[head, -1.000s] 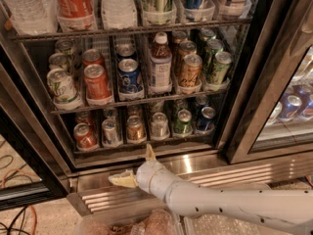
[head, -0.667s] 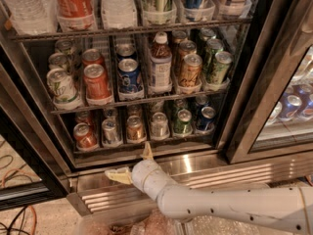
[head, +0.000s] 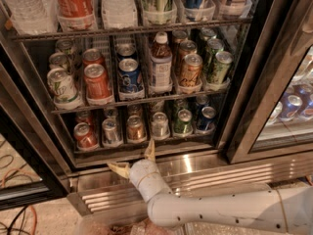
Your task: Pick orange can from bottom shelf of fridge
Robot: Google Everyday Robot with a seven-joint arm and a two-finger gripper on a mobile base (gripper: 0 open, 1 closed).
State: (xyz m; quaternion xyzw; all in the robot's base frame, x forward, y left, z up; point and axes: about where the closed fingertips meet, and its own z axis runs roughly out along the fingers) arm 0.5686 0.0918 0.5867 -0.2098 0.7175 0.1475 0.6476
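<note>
The orange can [head: 136,129] stands third from the left in the front row on the bottom shelf [head: 122,148] of the fridge [head: 247,106], between a silver can [head: 111,132] and another silver can [head: 159,125]. Its orange-bronze side and silver lid show. My gripper [head: 134,159] is just below and in front of the shelf edge, under the orange can, over the steel base. Its two yellowish fingers are spread apart and empty, one pointing up at the shelf, one pointing left. It touches no can.
A red can [head: 86,137] stands at the shelf's left end; green [head: 184,121] and blue [head: 206,119] cans at the right. The rack above holds taller cans and a bottle [head: 160,65]. The ribbed steel base [head: 220,173] runs below. A door frame [head: 29,146] stands left.
My gripper has moved slightly left, closer to the bottom shelf's front edge. The cans have not moved.
</note>
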